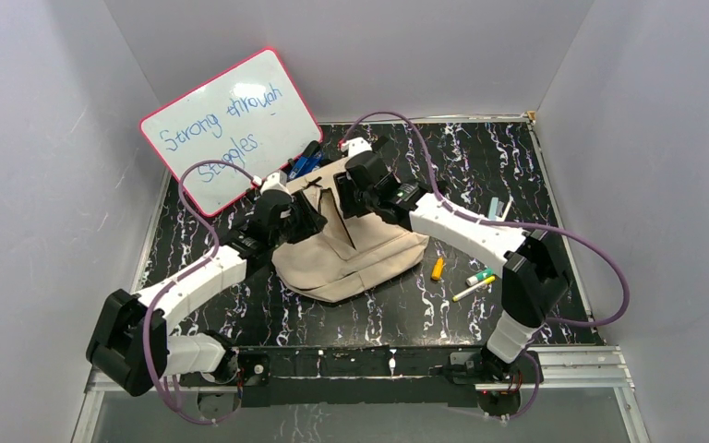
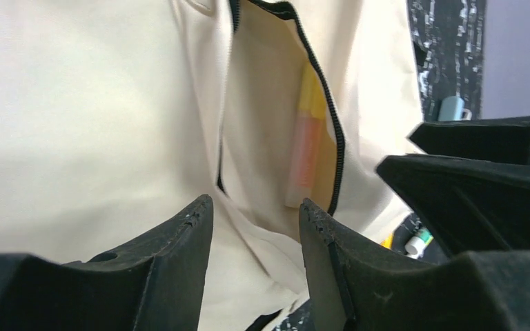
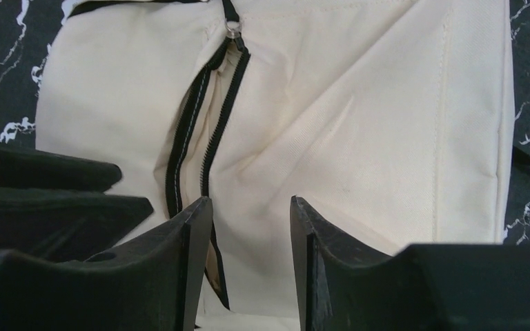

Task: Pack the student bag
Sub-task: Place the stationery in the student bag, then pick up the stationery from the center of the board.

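Note:
The student bag (image 1: 360, 260) is a beige fabric backpack lying in the middle of the black marbled table. Both grippers hover over its top end, close together. In the left wrist view, my left gripper (image 2: 255, 203) is open above the bag (image 2: 83, 117), facing an unzipped pocket that holds a yellow-and-orange marker (image 2: 307, 145). My right gripper (image 3: 252, 200) is open too, just over the bag (image 3: 359, 117) beside the parted black zipper (image 3: 207, 124), whose pull (image 3: 231, 29) is at the far end. Neither gripper holds anything.
A pink-framed whiteboard (image 1: 231, 129) leans on the back wall, with a blue-and-black object (image 1: 305, 164) at its foot. To the right of the bag lie an orange marker (image 1: 437, 269), a green-capped marker (image 1: 480, 277) and a yellow pen (image 1: 473, 290). A pale blue item (image 1: 494, 208) lies farther back.

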